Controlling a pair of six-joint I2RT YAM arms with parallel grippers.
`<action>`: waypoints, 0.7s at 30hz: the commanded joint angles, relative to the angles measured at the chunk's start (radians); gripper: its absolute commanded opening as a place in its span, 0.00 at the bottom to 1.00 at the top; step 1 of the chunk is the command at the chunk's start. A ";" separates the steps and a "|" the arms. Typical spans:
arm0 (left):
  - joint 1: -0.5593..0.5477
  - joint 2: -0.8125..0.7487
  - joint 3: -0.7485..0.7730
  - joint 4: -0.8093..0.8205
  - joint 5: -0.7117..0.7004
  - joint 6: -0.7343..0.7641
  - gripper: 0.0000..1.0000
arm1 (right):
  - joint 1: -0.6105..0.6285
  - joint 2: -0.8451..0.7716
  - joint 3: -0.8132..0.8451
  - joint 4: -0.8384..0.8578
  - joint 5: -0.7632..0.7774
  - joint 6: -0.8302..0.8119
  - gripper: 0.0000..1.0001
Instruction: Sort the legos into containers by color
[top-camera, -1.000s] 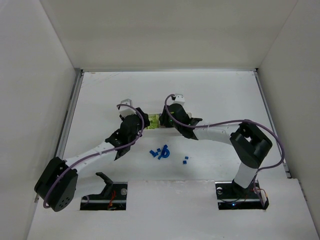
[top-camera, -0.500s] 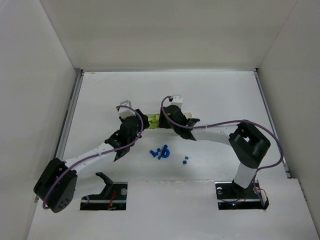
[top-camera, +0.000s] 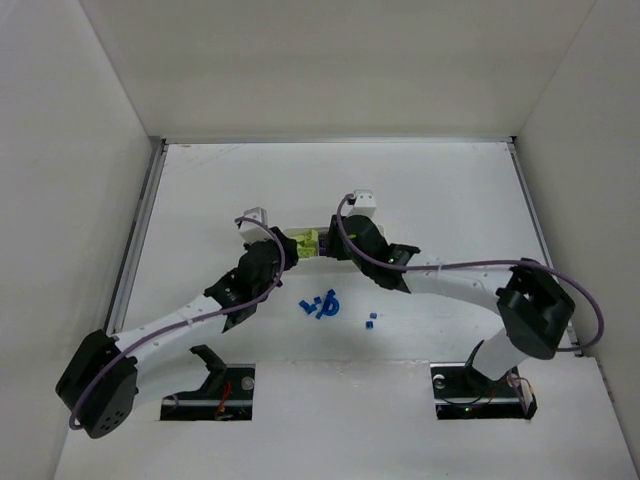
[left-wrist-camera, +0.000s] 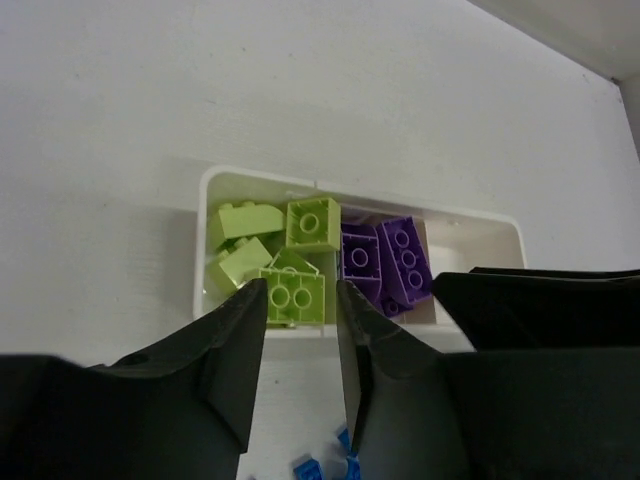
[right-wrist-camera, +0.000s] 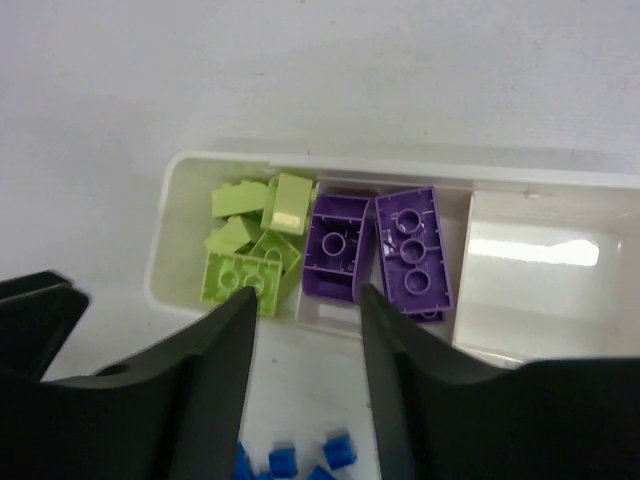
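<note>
The white table (top-camera: 450, 190) is the biggest thing here. The left arm (top-camera: 180, 325) and right arm (top-camera: 460, 280) meet in the middle of the top view, very close together. The tray (left-wrist-camera: 420, 208) sits in the middle of both wrist pictures. The left gripper (left-wrist-camera: 300, 300) and right gripper (right-wrist-camera: 305, 300) hang just over its near side. Each has its fingers apart with nothing between them.

The green legos (left-wrist-camera: 270, 250) are piled in the tray's left part. The purple legos (left-wrist-camera: 385, 260) lie in the middle part. The right part (right-wrist-camera: 530, 260) has nothing in it. The blue legos (top-camera: 320, 305) lie in a small heap on the table below the tray, with a stray pair (top-camera: 370, 321) to their right.

The grippers could bump each other, or push the tray and spill it. One green brick sits right at the near rim, so a knock may tip it out. The blue ones are tiny and bunched, so the fingers may grab two or flick one away.

I see no labels or writing anywhere.
</note>
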 joint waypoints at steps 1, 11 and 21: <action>-0.052 -0.047 -0.025 -0.048 0.008 0.013 0.28 | 0.051 -0.119 -0.081 0.027 -0.001 -0.009 0.44; -0.199 -0.094 -0.111 -0.210 -0.033 -0.069 0.25 | 0.241 -0.224 -0.316 -0.072 -0.083 0.151 0.37; -0.285 -0.053 -0.131 -0.237 -0.039 -0.139 0.32 | 0.308 -0.132 -0.255 -0.088 -0.047 0.188 0.60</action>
